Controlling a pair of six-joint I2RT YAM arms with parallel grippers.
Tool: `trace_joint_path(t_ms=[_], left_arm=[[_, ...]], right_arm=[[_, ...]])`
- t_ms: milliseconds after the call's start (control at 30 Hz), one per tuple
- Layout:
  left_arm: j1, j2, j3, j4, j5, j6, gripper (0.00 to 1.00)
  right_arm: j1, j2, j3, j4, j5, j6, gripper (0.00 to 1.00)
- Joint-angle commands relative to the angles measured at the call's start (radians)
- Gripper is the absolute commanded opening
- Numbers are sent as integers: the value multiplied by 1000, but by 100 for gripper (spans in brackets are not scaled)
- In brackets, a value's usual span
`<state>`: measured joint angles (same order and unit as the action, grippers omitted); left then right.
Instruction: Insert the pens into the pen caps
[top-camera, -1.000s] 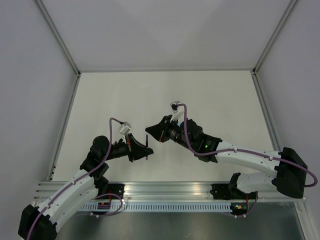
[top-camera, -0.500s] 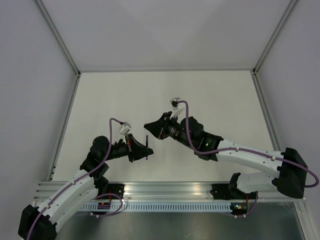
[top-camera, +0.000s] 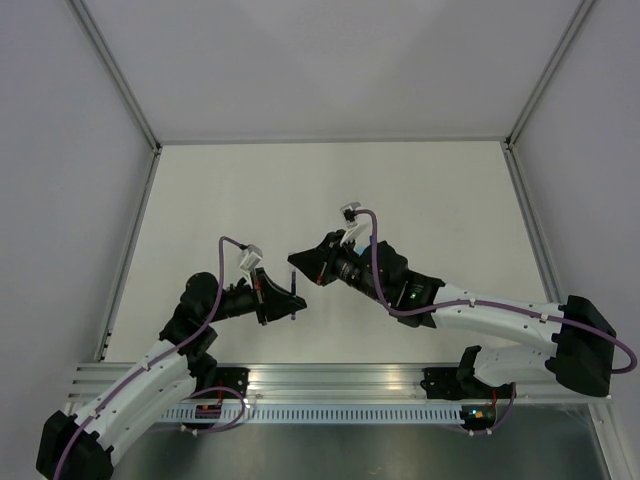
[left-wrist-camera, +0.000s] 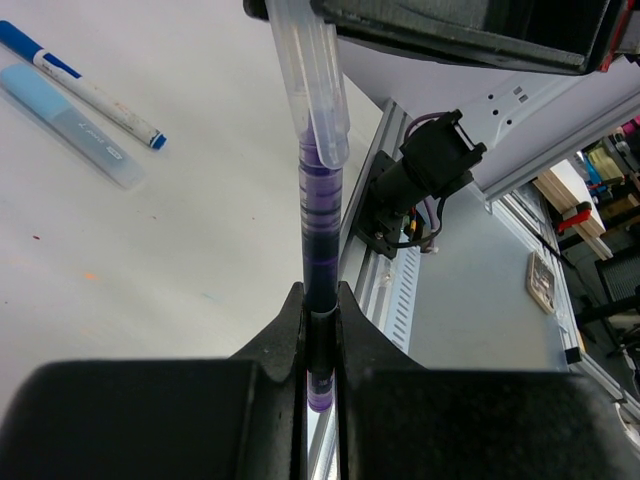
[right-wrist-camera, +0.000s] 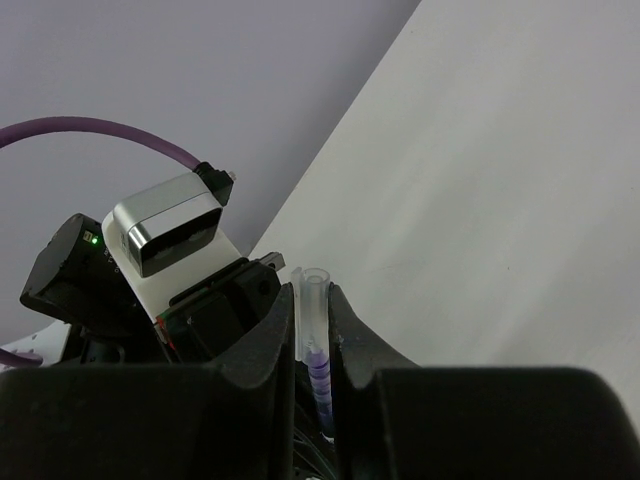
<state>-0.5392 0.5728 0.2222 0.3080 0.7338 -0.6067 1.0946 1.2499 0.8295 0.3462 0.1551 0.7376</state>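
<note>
The dark pen, its barrel a deep purple, stands upright between the two black fingers of the left jaws. They are closed tight on its lower part, and a short stub of the pen shows below the grip. Its upper end meets the clear cap, a pale see-through tube with a clip down one side, which comes down onto it from above. In the right wrist view, purple shows through the lower part of the cap, so the pen's tip lies at or just inside its mouth. How deep it sits cannot be told.

The right jaws are closed on the cap, pinching its upper part, and its open rim stands just proud of the fingers. Seen from above, pen and cap meet in the air over the front middle of the worktop, between the left arm and the right arm, whose jaws point at each other.

Lying flat on the worktop well away from the jaws are a white pen with blue ends and, just beside it and nearly parallel, a pale blue pen with its cap on. An aluminium rail runs along the near edge.
</note>
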Motion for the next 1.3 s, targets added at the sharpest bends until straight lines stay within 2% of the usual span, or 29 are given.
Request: trace_joint_path(t_ms=[0, 267, 467, 633, 833, 967, 1067, 1133, 1167, 1267], left_arm=[[-2, -10, -1, 16, -37, 21, 2], [-2, -25, 11, 60, -91, -30, 2], [-1, -63, 25, 51, -102, -30, 2], [-2, -53, 29, 39, -117, -19, 2], [-2, 5, 65, 60, -125, -15, 2], [-1, 56, 118, 63, -106, -1, 2], [-2, 87, 121, 91, -42, 11, 2], [-2, 91, 108, 129, -5, 15, 2], [-2, 87, 89, 146, 4, 15, 2], [-2, 82, 72, 178, 35, 18, 2]], right_arm=[[28, -17, -27, 59, 9, -12, 0], [91, -9, -86, 106, 96, -38, 0], [125, -12, -69, 47, 167, -95, 0], [123, -18, -52, -1, 163, -125, 0], [125, 8, -50, 0, 84, -93, 0], [125, -36, -85, 24, 86, -81, 13], [125, -95, -81, -21, 141, -105, 32], [126, -124, -67, -50, 175, -132, 37], [125, -144, -61, -74, 178, -138, 44], [125, -167, -18, -125, 195, -164, 54]])
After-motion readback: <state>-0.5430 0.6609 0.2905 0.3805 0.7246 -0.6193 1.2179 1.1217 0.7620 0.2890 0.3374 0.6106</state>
